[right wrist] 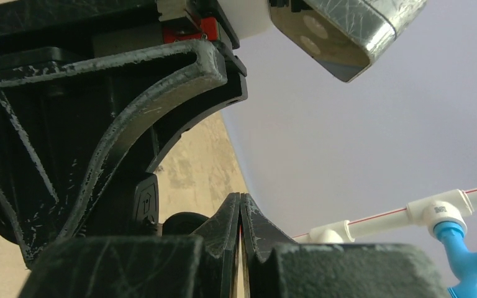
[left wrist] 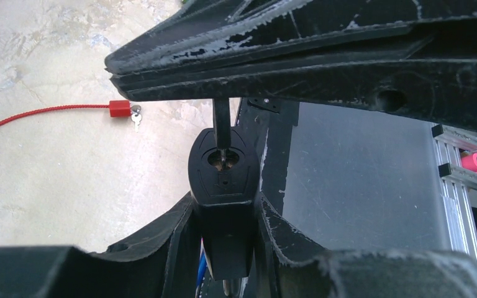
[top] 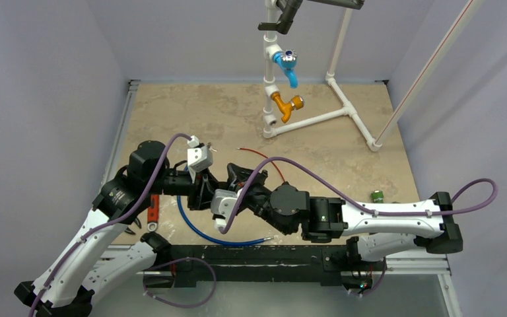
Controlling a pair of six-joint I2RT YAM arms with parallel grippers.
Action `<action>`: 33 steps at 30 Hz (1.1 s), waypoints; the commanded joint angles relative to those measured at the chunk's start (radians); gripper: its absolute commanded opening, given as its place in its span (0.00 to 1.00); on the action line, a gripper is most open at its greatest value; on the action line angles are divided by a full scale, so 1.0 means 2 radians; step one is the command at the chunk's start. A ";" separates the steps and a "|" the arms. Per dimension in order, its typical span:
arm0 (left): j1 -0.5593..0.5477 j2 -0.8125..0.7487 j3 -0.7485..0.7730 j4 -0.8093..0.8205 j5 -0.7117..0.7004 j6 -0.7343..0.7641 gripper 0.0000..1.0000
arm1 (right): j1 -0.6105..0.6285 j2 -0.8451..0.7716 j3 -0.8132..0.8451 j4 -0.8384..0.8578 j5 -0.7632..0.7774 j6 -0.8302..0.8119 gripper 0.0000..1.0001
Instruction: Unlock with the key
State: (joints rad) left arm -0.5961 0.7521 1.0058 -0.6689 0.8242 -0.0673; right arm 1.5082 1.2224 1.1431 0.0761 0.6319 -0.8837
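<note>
Beige, stone-patterned bench [top: 343, 152]: carries every item listed except what the grippers hold.

White pipe frame [top: 317, 119], at 12 to 1 o'clock on the bench, fitted with a blue tap [top: 287, 66] and an orange tap [top: 285, 104]. It stands well apart from the work.

The left gripper [left wrist: 223, 214] is clamped around the black lock [left wrist: 222, 180], about 8 o'clock from bench centre. The keyhole faces the other arm, apparently so the key enters straight.

The right gripper [right wrist: 241, 208] has its fingers pressed together on something thin, judged to be the key [left wrist: 222, 121], whose end sits in the keyhole. Insertion looks made; the turn is judged still to do.

Blue cable [top: 188, 228]: looped at 7 o'clock.

Red cable [left wrist: 37, 115]: lying loose, ending in a red block [left wrist: 119, 108] with a silver key [left wrist: 136, 118] attached.

Writing: one moulded mark on the lock's side, too blurred to read. No brand is legible.
</note>
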 commanded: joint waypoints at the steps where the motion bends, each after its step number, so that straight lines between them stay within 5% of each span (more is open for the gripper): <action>1: 0.000 -0.010 0.022 0.047 0.010 -0.002 0.00 | 0.012 -0.001 0.009 -0.010 -0.008 0.017 0.00; 18: 0.002 -0.003 0.058 0.064 0.024 0.017 0.00 | 0.066 0.044 -0.025 0.040 -0.008 0.157 0.00; 27: 0.002 0.009 0.083 0.064 -0.041 0.032 0.00 | 0.110 0.075 -0.043 0.077 0.044 0.198 0.00; 31: 0.002 0.014 0.076 0.031 0.005 0.093 0.00 | 0.111 0.047 -0.031 0.046 0.054 0.209 0.00; 32: 0.003 0.014 0.076 0.015 0.018 0.113 0.00 | 0.106 0.032 -0.029 0.040 0.057 0.208 0.03; 33: 0.003 0.013 0.075 0.002 0.017 0.129 0.00 | 0.101 0.013 -0.028 0.035 0.056 0.208 0.19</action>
State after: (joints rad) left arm -0.6044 0.7654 1.0775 -0.8906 0.8356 0.0521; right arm 1.6577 1.2976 1.0954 0.2398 0.8936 -0.5701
